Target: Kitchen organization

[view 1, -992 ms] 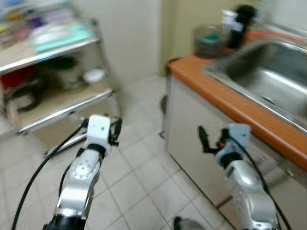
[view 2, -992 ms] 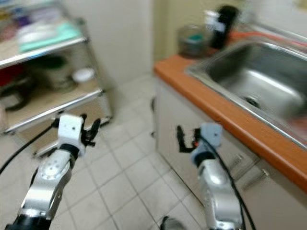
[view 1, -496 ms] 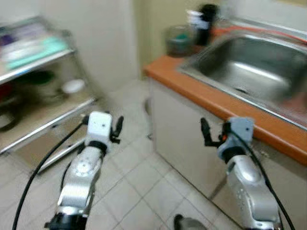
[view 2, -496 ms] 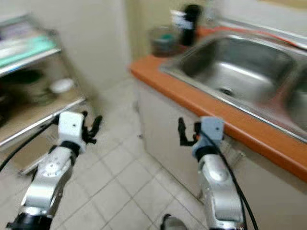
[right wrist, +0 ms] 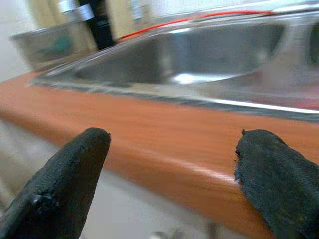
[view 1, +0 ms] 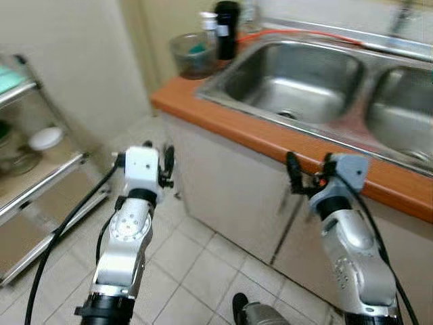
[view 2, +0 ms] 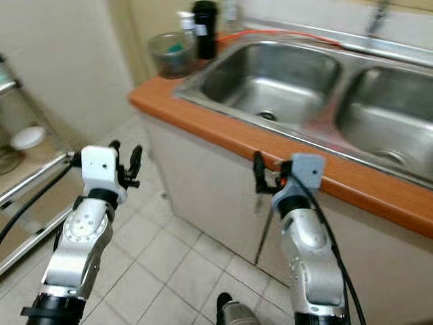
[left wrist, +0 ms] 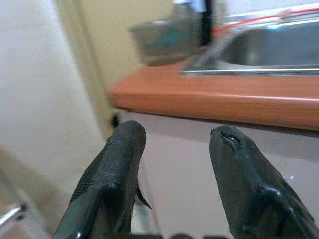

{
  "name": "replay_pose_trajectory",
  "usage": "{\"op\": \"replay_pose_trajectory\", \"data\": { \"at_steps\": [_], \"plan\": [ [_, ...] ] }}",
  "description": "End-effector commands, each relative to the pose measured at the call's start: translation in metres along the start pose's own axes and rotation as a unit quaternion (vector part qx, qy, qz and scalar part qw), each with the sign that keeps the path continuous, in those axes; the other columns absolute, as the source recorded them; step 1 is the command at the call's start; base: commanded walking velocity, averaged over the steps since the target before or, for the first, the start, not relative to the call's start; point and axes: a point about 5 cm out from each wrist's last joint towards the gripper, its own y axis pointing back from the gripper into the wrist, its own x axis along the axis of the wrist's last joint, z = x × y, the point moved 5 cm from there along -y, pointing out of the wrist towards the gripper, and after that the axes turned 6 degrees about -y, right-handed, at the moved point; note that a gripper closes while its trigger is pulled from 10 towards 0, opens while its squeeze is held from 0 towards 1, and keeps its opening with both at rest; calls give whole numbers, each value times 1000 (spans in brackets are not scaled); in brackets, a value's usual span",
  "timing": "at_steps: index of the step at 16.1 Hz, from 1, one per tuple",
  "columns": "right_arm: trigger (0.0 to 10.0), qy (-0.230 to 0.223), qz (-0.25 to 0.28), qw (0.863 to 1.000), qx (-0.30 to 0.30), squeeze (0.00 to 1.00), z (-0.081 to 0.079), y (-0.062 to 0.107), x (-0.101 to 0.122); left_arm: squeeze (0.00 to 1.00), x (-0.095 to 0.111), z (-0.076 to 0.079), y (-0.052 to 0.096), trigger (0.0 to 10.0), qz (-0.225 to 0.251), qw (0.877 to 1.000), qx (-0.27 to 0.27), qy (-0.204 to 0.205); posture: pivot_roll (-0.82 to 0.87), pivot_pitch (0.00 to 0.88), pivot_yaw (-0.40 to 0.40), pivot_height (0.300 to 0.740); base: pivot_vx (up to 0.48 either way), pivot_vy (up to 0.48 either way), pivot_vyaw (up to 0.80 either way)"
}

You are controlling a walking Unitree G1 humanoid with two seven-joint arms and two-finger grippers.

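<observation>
An orange counter (view 1: pixel 223 120) holds a steel double sink (view 1: pixel 298 74). At its far left corner stand a glass bowl (view 1: pixel 191 53), a black bottle (view 1: pixel 226 28) and a small white-capped bottle (view 1: pixel 208 24). My left gripper (view 1: pixel 144 152) is open in the air over the tiled floor, just left of the counter's corner (left wrist: pixel 149 89). My right gripper (view 1: pixel 310 169) is open with nothing in it. It is raised in front of the counter's front edge (right wrist: pixel 164 144), level with the left basin.
A metal shelf rack (view 1: pixel 40 183) stands at the left with a white bowl (view 1: pixel 46 138) on its lower shelf. Pale cabinet doors (view 1: pixel 223 196) run under the counter. A red cord (view 1: pixel 298 34) lies behind the sink. Tiled floor (view 1: pixel 196 271) lies between rack and cabinets.
The whole view has swung to the right: the sink now sits in the middle and the shelf rack has slid to the left edge. Both grippers stay open and held out as before.
</observation>
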Motion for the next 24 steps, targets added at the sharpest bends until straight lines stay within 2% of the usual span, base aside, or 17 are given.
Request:
{"op": "replay_pose_trajectory", "data": {
  "at_steps": [1,2,3,6,8,10,12,14,18,21,24],
  "plan": [
    [10000,-3,-5,999,-34,0,15,2,-1,0,-5,7,3,10000,-21,999,-45,14,-172,0,55,740,0,0,-800],
    [10000,-4,-6,999,-35,0,15,0,-2,0,-5,5,4,10000,-18,999,-47,9,-171,0,46,740,0,0,-800],
    [10000,-2,-11,999,-36,0,15,-1,-4,0,-7,0,4,10000,-19,999,-27,2,-167,0,47,740,0,0,-800],
    [10000,9,-6,1000,-8,0,2,-4,5,0,-13,-7,9,10000,-30,999,-16,6,-180,0,55,740,0,0,-800],
    [10000,17,-9,1000,-8,0,1,2,2,0,-15,-4,12,10000,-32,999,-34,-1,-182,0,51,740,0,0,-800],
    [10000,32,-28,999,-1,0,-3,10,-9,0,-15,-1,13,10000,-35,999,-40,0,-187,0,62,740,0,480,-800],
    [10000,30,-29,999,-4,0,-2,10,-9,0,-15,1,13,10000,-34,998,-46,1,-193,0,70,740,0,480,-800],
    [10000,30,-31,999,-13,0,0,11,-8,0,-14,-2,8,10000,-36,998,-44,9,-195,0,87,740,0,0,-750],
    [10000,47,-31,998,-19,0,0,15,-9,0,-25,8,11,10000,-70,994,-66,51,-200,0,98,740,0,0,0],
    [10000,51,-37,998,-23,0,2,15,-8,0,-19,10,11,10000,-51,996,-65,41,-194,0,81,740,0,0,0],
    [10000,47,-39,998,-9,0,-2,14,-7,0,-19,5,12,10000,-53,997,-46,28,-186,0,61,740,0,0,0]
  ]
}}
